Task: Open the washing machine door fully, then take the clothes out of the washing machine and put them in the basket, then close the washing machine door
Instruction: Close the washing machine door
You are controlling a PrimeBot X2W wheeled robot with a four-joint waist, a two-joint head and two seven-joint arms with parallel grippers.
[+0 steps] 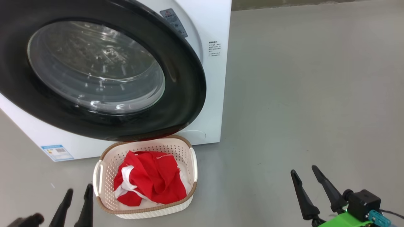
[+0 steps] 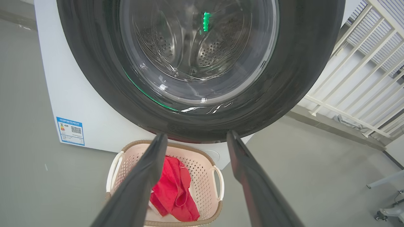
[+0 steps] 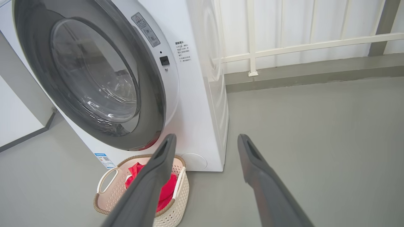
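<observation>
The door (image 1: pixel 94 72) faces out over the basket (image 1: pixel 148 145) of red clothes (image 1: pixel 151 181); the right wrist view adds the side of the machine (image 3: pixel 216 94). Left pincer (image 2: pixel 196 135) and right pincer (image 3: pixel 205 136) gape, empty.

Head cam is looking down, close on the washing machine door (image 1: pixel 186 94) w/ the basket (image 1: pixel 176 149) under it. L wrist cam is facing it head-on; R wrist cam is viewing obliquely from right. All sharing both.

bright even light, white glare streaks on the door (image 1: pixel 94 66) glass, faint soft shadows on the floor (image 1: pixel 300 94), my wrist views bowed at the edges
</observation>
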